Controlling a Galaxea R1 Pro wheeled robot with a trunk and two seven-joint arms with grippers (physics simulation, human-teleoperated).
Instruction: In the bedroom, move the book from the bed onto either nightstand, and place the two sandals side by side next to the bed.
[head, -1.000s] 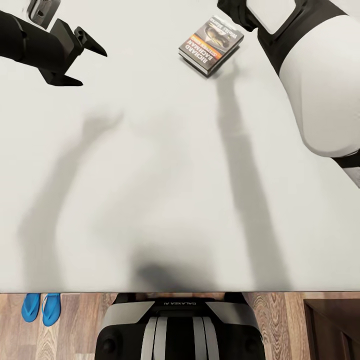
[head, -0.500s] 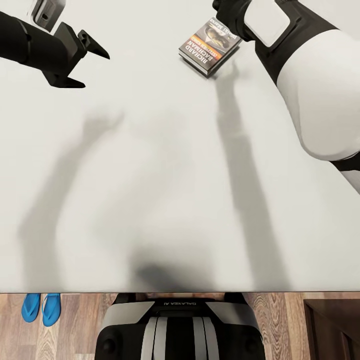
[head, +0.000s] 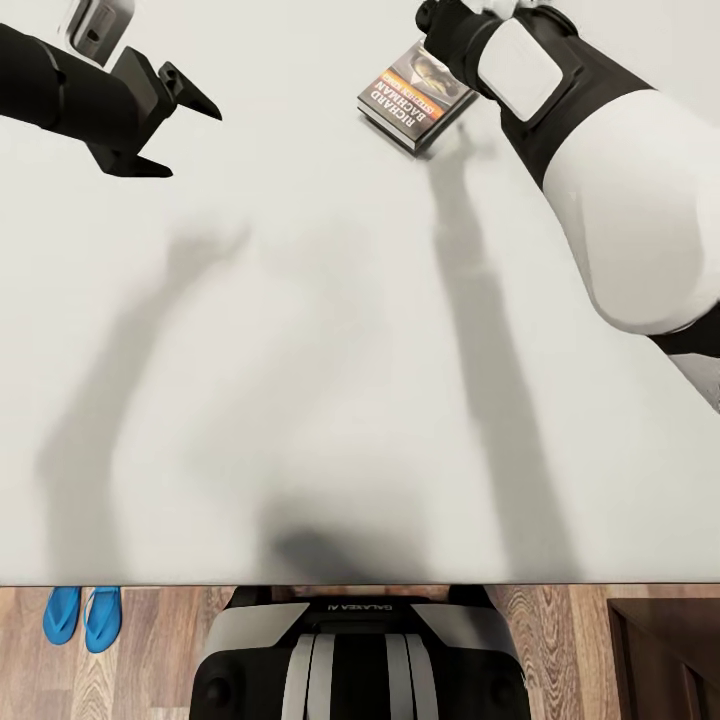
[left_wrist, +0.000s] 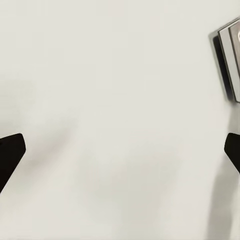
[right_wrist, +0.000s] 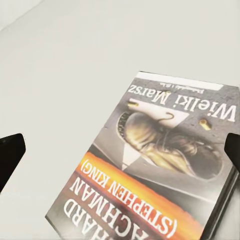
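The book (head: 412, 97) lies flat on the white bed (head: 300, 400), far from me and a little right of centre. Its dark cover with the orange band shows close up in the right wrist view (right_wrist: 165, 175). My right gripper (right_wrist: 120, 150) is open just above it, one fingertip on each side of the cover. In the head view my right wrist covers the book's far corner. My left gripper (head: 193, 140) hovers open over bare mattress at the far left; its wrist view catches the book's edge (left_wrist: 227, 60). Both blue sandals (head: 83, 615) lie side by side on the floor.
The bed's near edge runs across the bottom of the head view, with wood floor (head: 150, 650) below it. A dark brown nightstand (head: 665, 655) stands at the lower right corner. My base (head: 360, 660) is against the bed's edge.
My right arm has swung left and now reaches over the book's far corner. The left gripper has crept slightly right. The book and sandals have not moved.
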